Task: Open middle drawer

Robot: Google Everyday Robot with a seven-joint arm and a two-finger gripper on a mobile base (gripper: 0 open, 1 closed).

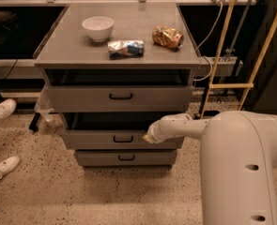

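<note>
The middle drawer [96, 139] is a grey metal drawer with a small black loop handle [123, 138]. It sits between the taller top drawer [81, 99] and the shorter bottom drawer [100, 158]. Its front stands out a little from the cabinet, with a dark gap above it. My gripper [149, 137] is at the end of the white arm [185, 127]. It is against the right part of the middle drawer's front, just right of the handle.
On the cabinet top [72, 48] stand a white bowl [98, 27], a blue-and-white packet [125, 48] and a brown snack bag [167, 36]. White shoes [1, 111] lie on the floor at the left. Yellow poles [222, 46] and cables stand at the right.
</note>
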